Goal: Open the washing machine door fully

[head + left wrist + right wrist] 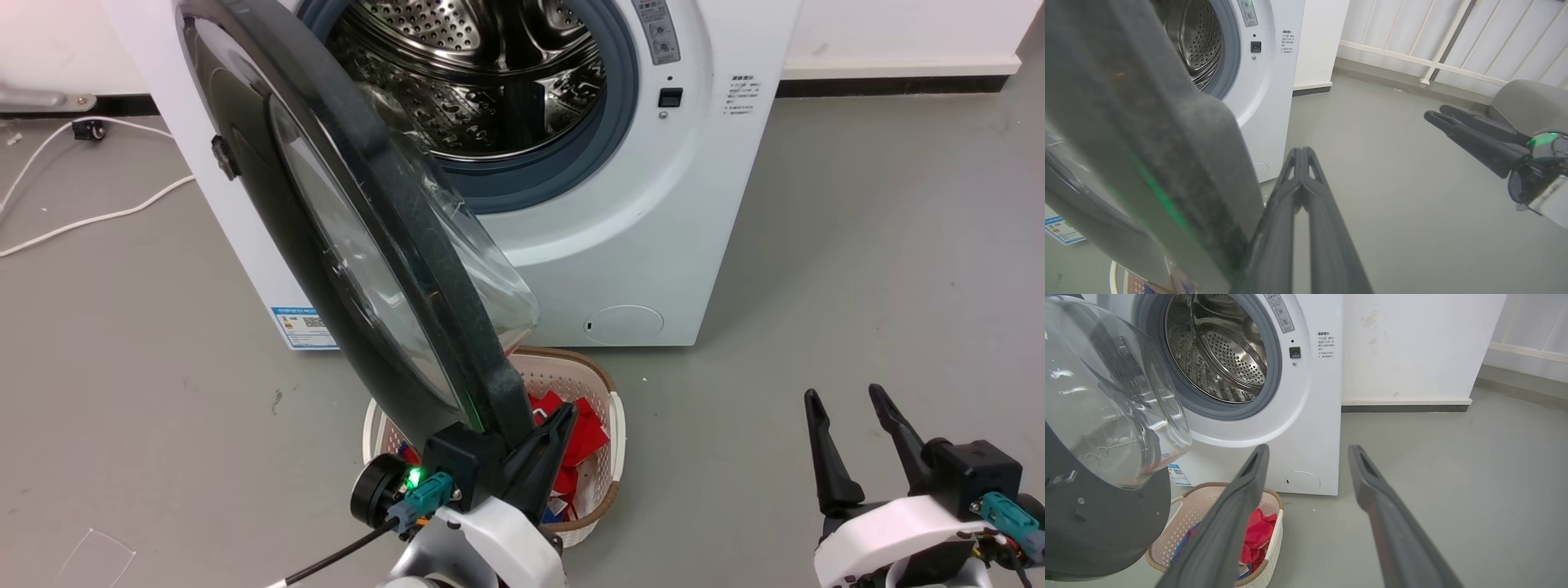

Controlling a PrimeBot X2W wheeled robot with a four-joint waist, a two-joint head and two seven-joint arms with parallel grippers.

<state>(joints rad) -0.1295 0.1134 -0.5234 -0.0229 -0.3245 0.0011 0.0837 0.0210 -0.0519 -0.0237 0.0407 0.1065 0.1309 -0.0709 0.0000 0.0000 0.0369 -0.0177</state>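
Observation:
The white washing machine faces me with its steel drum exposed. Hinged on the left, the washing machine door stands swung out roughly edge-on to me, its clear glass bowl bulging toward the drum. My left gripper is shut with nothing between its fingers, and it lies against the inner side of the door's black rim at its lowest part. Well to the right above the floor, my right gripper is open and holds nothing.
A white laundry basket with red clothes sits on the floor under the door's lower edge. A white cable runs across the floor at left. A grey seat and white railing stand to the right.

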